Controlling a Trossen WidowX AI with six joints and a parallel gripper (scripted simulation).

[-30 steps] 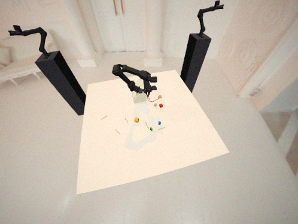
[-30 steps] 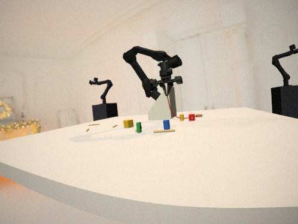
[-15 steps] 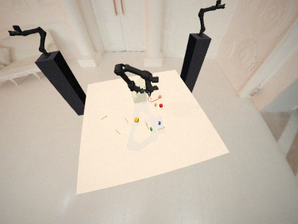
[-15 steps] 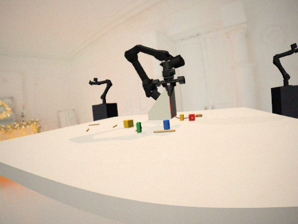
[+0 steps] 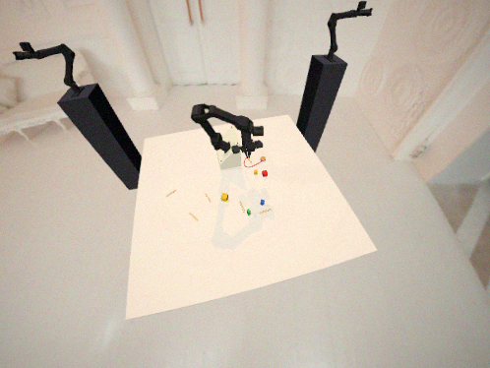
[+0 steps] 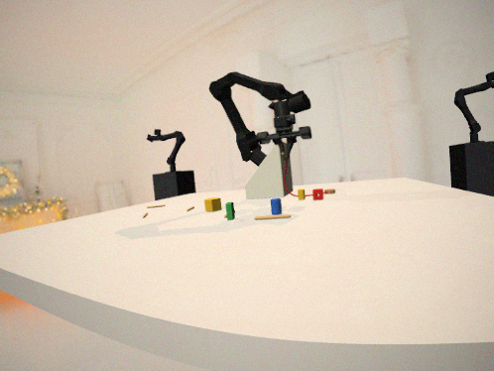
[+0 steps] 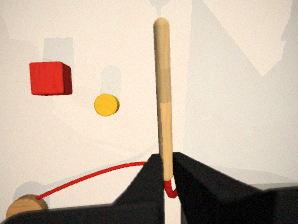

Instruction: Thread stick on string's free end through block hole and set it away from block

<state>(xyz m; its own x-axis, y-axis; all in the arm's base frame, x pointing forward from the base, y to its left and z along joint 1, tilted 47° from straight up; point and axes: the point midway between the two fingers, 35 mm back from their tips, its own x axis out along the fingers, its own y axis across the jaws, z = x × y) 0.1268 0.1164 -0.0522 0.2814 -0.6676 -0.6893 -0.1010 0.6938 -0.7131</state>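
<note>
My gripper [image 7: 165,161] [image 5: 248,153] [image 6: 286,149] is shut on the thin wooden stick [image 7: 163,90] at its string end, and the stick points out sideways, roughly level above the table. The red string [image 7: 100,173] [image 6: 288,185] [image 5: 244,165] curves from the stick's held end to the round wooden button [image 7: 24,206] [image 5: 263,158] [image 6: 329,190] on the table. The red block [image 7: 50,78] [image 5: 265,173] [image 6: 317,191] stands on the table a short way from the stick tip, apart from it. My gripper hangs above the table between the arm's base and the block.
A yellow cylinder [image 7: 106,105] [image 5: 255,171] [image 6: 301,193] stands close beside the red block. A yellow cube [image 5: 224,197] [image 6: 212,204], a green piece [image 5: 248,212] [image 6: 230,210], a blue piece [image 5: 262,202] [image 6: 276,205] and several loose sticks [image 5: 193,215] [image 6: 272,216] lie farther out.
</note>
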